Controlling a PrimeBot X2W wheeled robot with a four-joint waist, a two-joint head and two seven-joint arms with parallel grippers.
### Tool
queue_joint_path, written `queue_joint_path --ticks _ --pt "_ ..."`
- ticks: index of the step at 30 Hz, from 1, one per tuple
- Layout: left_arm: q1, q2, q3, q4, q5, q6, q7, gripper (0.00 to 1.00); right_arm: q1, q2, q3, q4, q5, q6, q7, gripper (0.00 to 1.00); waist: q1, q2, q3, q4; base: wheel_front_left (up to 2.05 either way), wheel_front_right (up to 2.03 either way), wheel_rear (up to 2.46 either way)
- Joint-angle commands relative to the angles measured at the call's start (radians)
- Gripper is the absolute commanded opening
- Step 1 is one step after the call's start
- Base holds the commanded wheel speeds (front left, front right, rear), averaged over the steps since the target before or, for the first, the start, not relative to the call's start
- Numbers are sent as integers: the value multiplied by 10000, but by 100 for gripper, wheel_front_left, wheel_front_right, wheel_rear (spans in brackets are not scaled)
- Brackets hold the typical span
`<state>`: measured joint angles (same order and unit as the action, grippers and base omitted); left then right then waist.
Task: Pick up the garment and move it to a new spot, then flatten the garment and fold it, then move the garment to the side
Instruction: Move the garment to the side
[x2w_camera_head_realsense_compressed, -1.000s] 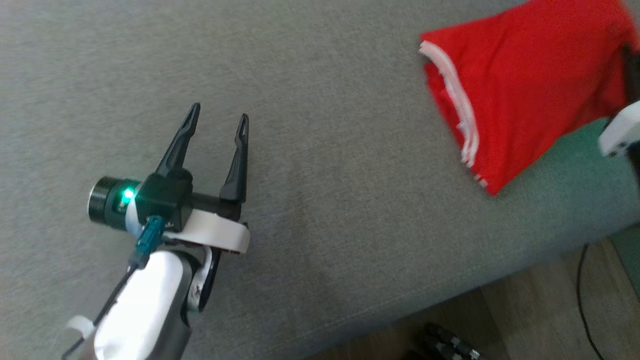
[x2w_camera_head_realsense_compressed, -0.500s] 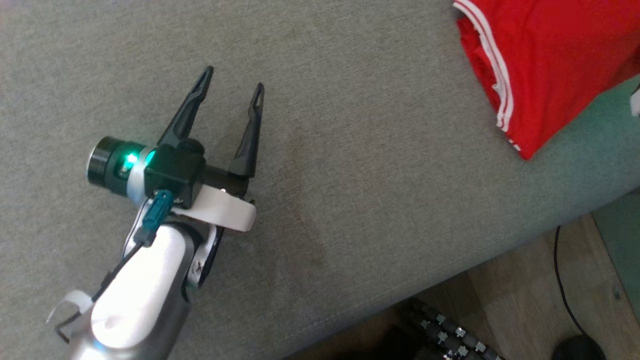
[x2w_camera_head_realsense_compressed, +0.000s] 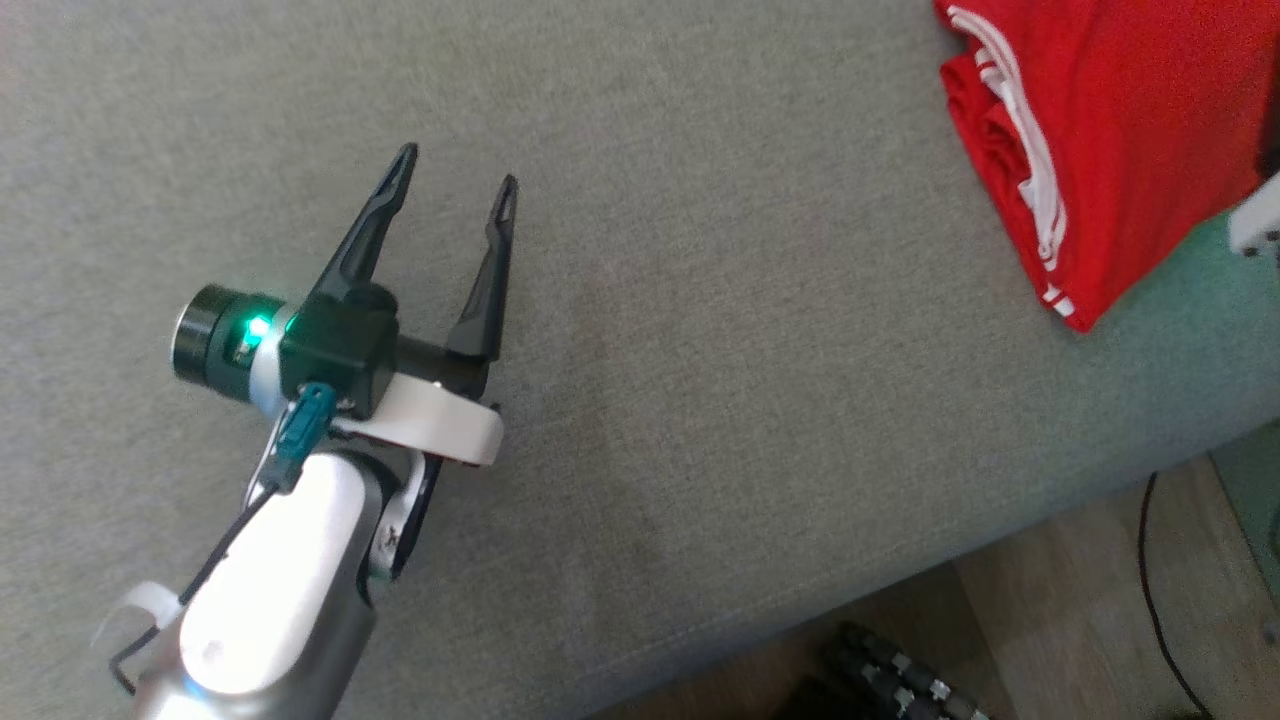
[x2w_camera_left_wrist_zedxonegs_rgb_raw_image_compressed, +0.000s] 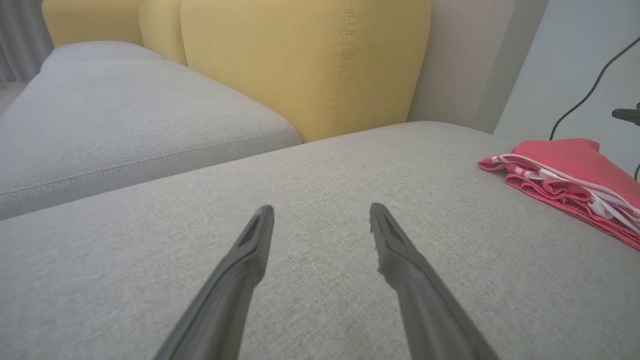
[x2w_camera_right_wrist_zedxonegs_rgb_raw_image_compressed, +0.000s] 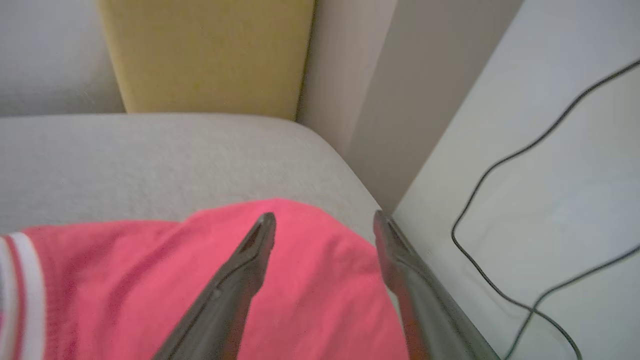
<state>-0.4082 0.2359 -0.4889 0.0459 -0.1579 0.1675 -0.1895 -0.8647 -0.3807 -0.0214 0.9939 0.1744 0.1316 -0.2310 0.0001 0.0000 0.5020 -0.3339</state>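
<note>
The garment (x2w_camera_head_realsense_compressed: 1120, 120) is a folded red shirt with white stripes, lying at the far right end of the grey sofa seat (x2w_camera_head_realsense_compressed: 700, 250). It also shows at the right of the left wrist view as the garment (x2w_camera_left_wrist_zedxonegs_rgb_raw_image_compressed: 565, 170). My right gripper (x2w_camera_right_wrist_zedxonegs_rgb_raw_image_compressed: 324, 216) hovers open just above the garment (x2w_camera_right_wrist_zedxonegs_rgb_raw_image_compressed: 125, 280), near the seat's corner, with nothing clamped between its fingers. A white piece of the right arm (x2w_camera_head_realsense_compressed: 1258, 218) shows at the head view's right edge. My left gripper (x2w_camera_head_realsense_compressed: 457, 167) stands open over bare seat, far left of the garment; its fingers (x2w_camera_left_wrist_zedxonegs_rgb_raw_image_compressed: 250, 250) hold nothing.
Yellow back cushions (x2w_camera_left_wrist_zedxonegs_rgb_raw_image_compressed: 300, 65) rise behind the seat. A pale wall with a black cable (x2w_camera_right_wrist_zedxonegs_rgb_raw_image_compressed: 500, 165) stands beside the sofa's right end. The seat's front edge (x2w_camera_head_realsense_compressed: 900, 580) drops to a wooden floor (x2w_camera_head_realsense_compressed: 1080, 640), with a black studded wheel (x2w_camera_head_realsense_compressed: 890, 680) below.
The head camera has shifted, so the garment sits nearer the picture's upper right corner. The left gripper stays open over the seat.
</note>
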Motion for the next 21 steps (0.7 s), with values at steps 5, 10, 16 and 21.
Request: queue_joint_path --ticks 5,10,16,21 --pt "464 -5 462 -30 -322 202 -282 100 1103 341 138 -1584 -9 -9 -259 100 -1 0 -1096 279 0 0 0" --pt "1083 -129 637 94 -622 445 -446 100 2561 905 302 -3326 73 -9 -227 100 -1 0 -1978 721 0 0 0" --pt "1839 -160 952 102 -947 728 -580 100 4417 1735 446 -5713 89 -9 452 100 -1 0 -2813 1475 0 0 0" --pt "2439 -87 1243 62 -1136 941 -641 100 5704 2370 609 -7492 -67 -9 1141 100 -1 0 -3391 2150 0 0 0"
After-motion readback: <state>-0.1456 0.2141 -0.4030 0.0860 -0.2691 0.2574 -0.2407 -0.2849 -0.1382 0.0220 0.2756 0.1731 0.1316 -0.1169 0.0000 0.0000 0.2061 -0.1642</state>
